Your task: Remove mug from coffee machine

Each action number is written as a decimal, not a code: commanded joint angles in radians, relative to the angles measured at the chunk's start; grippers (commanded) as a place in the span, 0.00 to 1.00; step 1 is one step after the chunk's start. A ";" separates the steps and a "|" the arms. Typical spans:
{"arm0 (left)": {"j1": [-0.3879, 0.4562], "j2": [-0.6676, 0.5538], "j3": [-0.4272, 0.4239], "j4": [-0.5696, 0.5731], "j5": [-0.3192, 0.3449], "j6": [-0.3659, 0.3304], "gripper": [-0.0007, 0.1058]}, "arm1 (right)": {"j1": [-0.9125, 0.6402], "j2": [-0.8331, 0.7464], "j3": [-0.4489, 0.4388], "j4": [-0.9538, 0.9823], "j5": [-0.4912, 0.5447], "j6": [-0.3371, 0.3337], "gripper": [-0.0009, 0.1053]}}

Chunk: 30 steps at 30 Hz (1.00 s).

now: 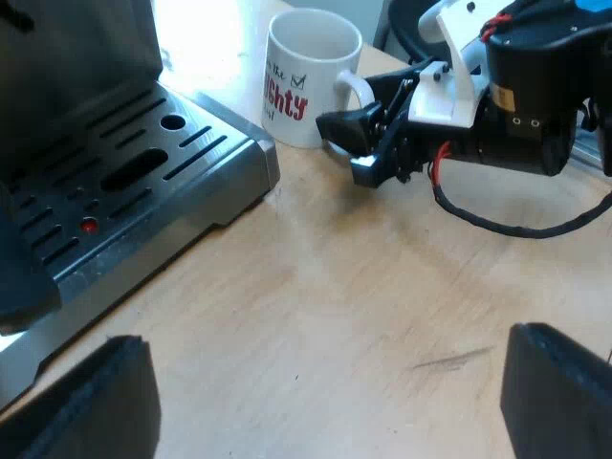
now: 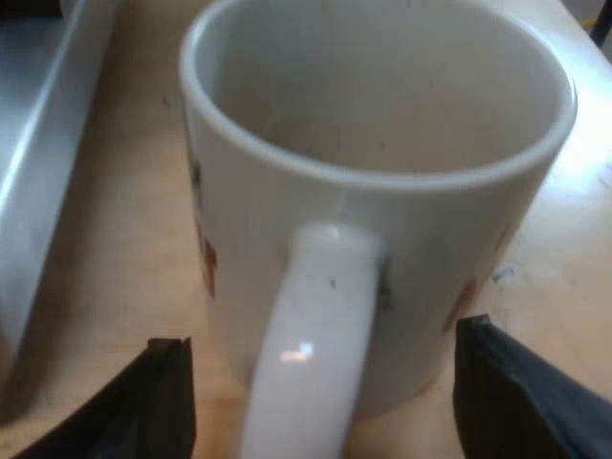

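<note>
The left gripper (image 1: 325, 342) is hanging over the table (image 1: 363, 306), fingers wide apart. Near the machine (image 1: 143, 182), the mug (image 1: 296, 86) is standing upright on the table. The right gripper (image 2: 320, 337) is straddling its handle (image 2: 311, 287), fingers wide, not gripping it.

The table (image 1: 382, 287) has a light wooden top with fine grain. A short dark smudge (image 1: 449, 361) lies on a bare stretch of it. Strong light washes one patch (image 1: 206, 43) almost white. In the right wrist view a small dark fleck (image 2: 502, 275) marks the beige wood. Past the table's edge sits a dark rounded shape (image 1: 406, 29), too cut off to name.
</note>
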 commanded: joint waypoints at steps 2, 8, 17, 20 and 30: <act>-0.004 0.000 -0.002 -0.002 0.007 -0.007 0.75 | 0.023 -0.027 -0.005 0.050 0.002 0.003 0.59; -0.004 0.000 -0.002 -0.002 0.007 -0.005 0.75 | 0.041 -0.137 -0.005 0.223 0.002 0.042 0.59; -0.004 0.000 -0.002 -0.002 0.007 -0.005 0.75 | 0.042 -0.382 -0.005 0.576 -0.037 0.087 0.59; -0.004 0.000 -0.002 -0.002 0.007 -0.005 0.75 | 0.042 -0.478 -0.009 0.684 -0.082 0.100 0.59; -0.004 0.000 -0.004 -0.002 0.005 -0.007 0.75 | 0.042 -0.702 -0.168 1.244 -0.154 0.130 0.59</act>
